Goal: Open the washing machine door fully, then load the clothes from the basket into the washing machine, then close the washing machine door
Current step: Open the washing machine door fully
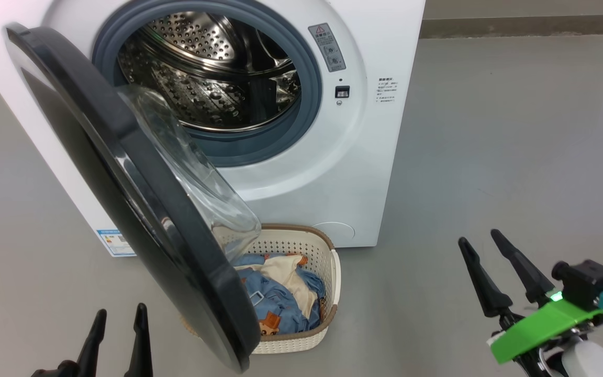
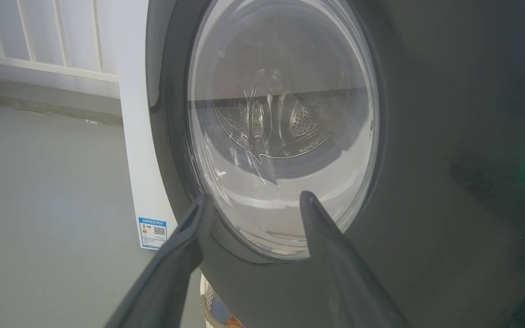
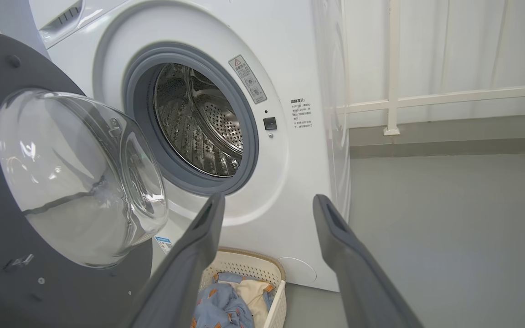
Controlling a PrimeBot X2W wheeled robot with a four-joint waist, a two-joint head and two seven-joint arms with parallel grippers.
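Observation:
The white washing machine (image 1: 364, 173) stands with its steel drum (image 1: 212, 78) exposed. Its black washing machine door (image 1: 123, 209) hangs swung out toward me, the clear glass bowl (image 1: 197, 183) bulging over the basket (image 1: 327, 262). The cream basket sits on the floor in front of the machine and holds the clothes (image 1: 280, 293), blue bear-print fabric with a cream piece on top. My left gripper (image 1: 119, 311) is open at the lower left, facing the door's outer face (image 2: 426, 182). My right gripper (image 1: 479, 238) is open at the lower right, empty, apart from the basket (image 3: 249, 269).
Grey floor (image 1: 490, 131) stretches wide to the right of the machine. A white railing (image 3: 426, 98) and a low kerb run along the back wall. The swung-out door overhangs the basket's left half.

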